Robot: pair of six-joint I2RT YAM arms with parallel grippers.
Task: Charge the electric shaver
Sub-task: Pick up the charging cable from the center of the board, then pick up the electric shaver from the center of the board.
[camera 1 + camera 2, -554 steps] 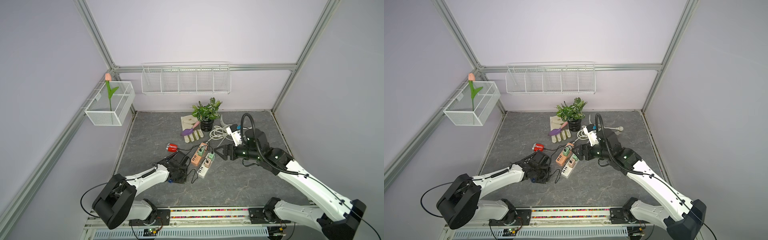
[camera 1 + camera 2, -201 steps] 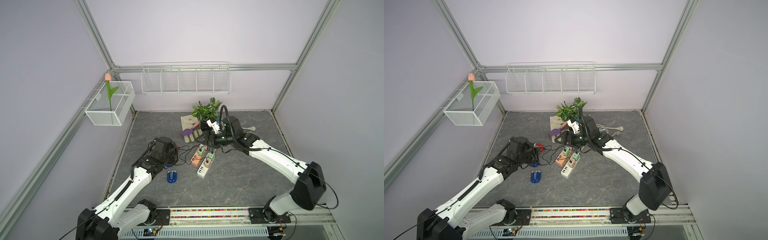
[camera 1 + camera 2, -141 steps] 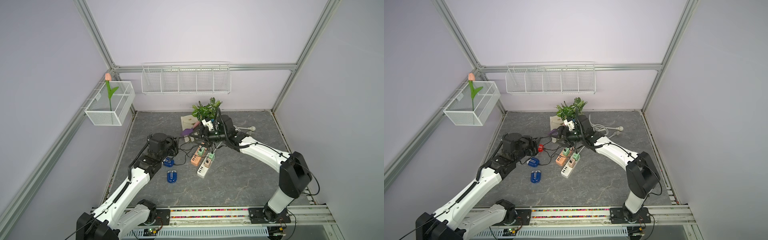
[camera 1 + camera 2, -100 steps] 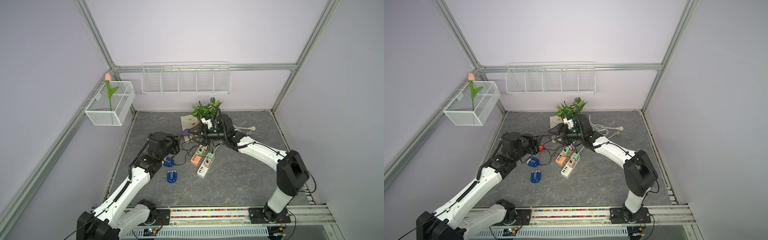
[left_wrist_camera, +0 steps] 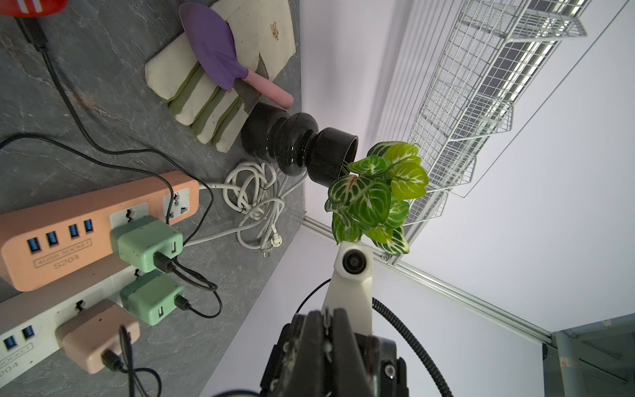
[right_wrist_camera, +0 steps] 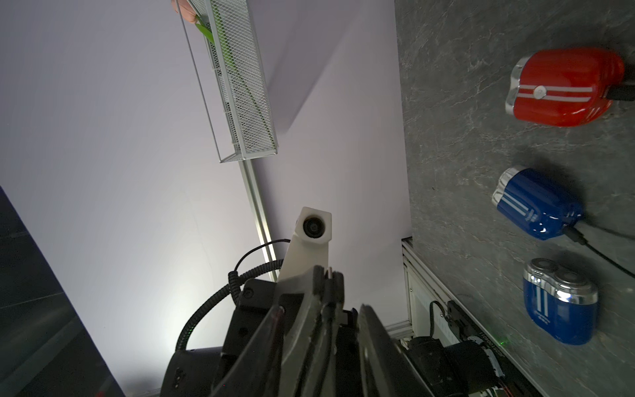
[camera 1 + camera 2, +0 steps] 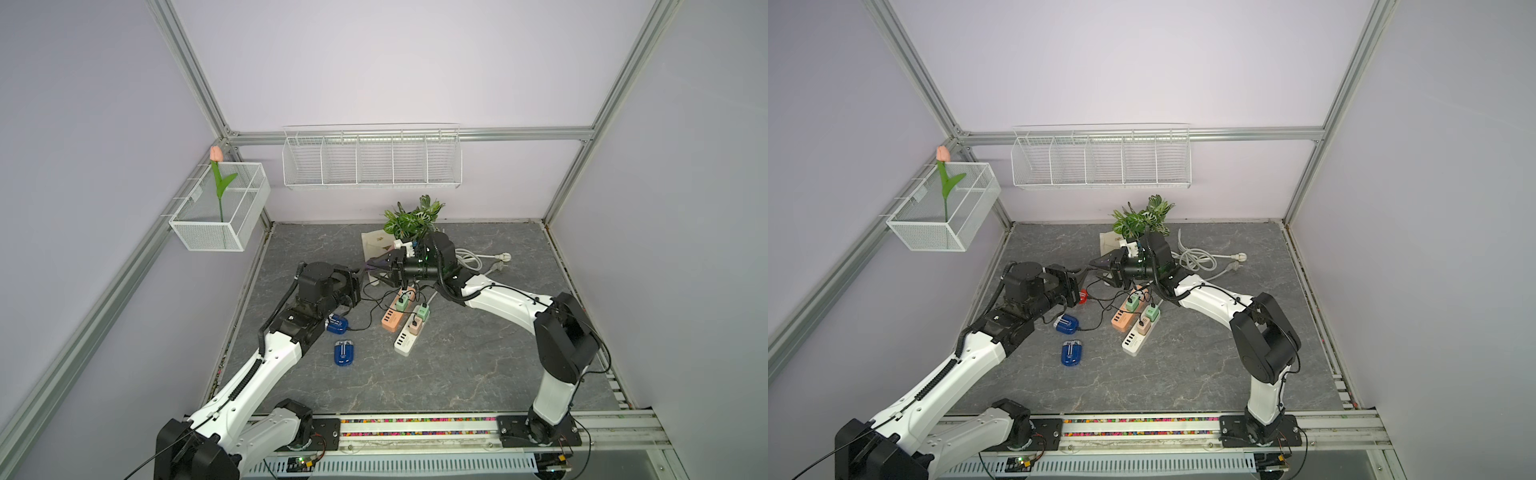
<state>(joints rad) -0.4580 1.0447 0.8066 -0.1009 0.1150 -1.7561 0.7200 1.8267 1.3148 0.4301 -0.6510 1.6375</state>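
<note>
L gripper jaws pinched shut, R gripper jaws apart, tip-to-tip above desk; can't tell if anything's held. Uncabled blue shaver lies well apart, nr front. Risk: slack black cables snag a gripper, yanking adapters loose; light shaver may skid.

In the left wrist view, the orange power strip has a framed label beside its blue USB ports. I read "4USB SOCKET" there, with "S204" printed just under it. The white power strip next to it carries the same kind of label, cut off by the picture's edge, and I can make out only "SOCKET" and "204". In the right wrist view, the cabled blue shaver has small white lettering along its stripes, too blurred for me to read.
</note>
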